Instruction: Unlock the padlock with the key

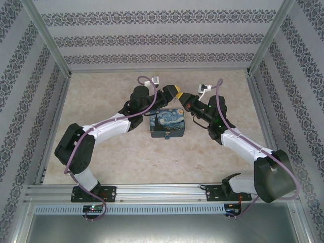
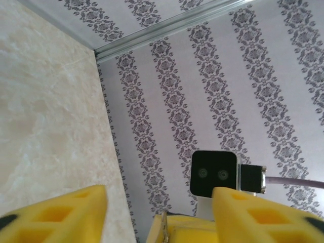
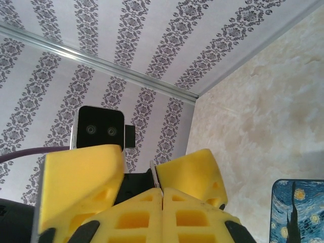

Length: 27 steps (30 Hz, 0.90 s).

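My right gripper [image 3: 162, 191] is shut on the key [image 3: 155, 175], a thin grey sliver sticking up from between its yellow pads. My left gripper [image 2: 159, 193] stands open, one finger on each side of the right gripper's tips, and the key [image 2: 164, 229] shows between them. In the top view both grippers meet tip to tip, left [image 1: 174, 91] and right [image 1: 184, 96], just above the far edge of the starry-night box [image 1: 168, 123]. A tiny dark bit at the box's near edge [image 1: 168, 136] looks like the padlock, too small to be sure.
The box lies mid-table on the beige marbled surface [image 1: 126, 157]. Patterned walls and metal frame posts [image 1: 48, 43] enclose the table on three sides. Purple cables [image 1: 218, 96] loop off both arms near the wrists.
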Available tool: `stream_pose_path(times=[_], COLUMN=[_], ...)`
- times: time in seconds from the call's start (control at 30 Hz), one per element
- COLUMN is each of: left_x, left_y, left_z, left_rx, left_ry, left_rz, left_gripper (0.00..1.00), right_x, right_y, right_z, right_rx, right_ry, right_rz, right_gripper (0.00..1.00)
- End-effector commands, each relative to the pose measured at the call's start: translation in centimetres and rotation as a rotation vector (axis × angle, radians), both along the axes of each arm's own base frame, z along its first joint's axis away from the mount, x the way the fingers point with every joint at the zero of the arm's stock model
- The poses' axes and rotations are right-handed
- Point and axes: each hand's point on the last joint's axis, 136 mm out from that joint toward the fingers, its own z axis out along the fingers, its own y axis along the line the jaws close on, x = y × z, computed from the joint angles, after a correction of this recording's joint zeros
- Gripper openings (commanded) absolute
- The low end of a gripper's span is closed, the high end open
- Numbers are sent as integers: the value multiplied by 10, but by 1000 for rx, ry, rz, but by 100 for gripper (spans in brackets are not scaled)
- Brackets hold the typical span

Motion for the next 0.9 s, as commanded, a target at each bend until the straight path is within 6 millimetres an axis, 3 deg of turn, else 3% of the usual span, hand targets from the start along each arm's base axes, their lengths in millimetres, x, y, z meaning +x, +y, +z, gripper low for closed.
stream_pose_path(times=[0.0, 0.1, 0.33, 0.87], left_x=[4, 8, 8, 4], left_y=[15, 20, 12, -7], left_z=[12, 7, 2, -11], left_rx=[12, 30, 52, 33], left_ry=[-14, 15, 26, 43], left_rz=[1, -31, -94, -134], left_gripper=[62, 62, 50, 37], right_x=[-3, -4, -6, -3], right_y=[-5, -6, -6, -6], right_z=[-2, -5, -10, -15], right_rx=[4, 2, -1, 5], right_ry=[-9, -4, 6, 25], right_rz=[-5, -4, -2, -8], right_gripper=[0, 0, 0, 0])
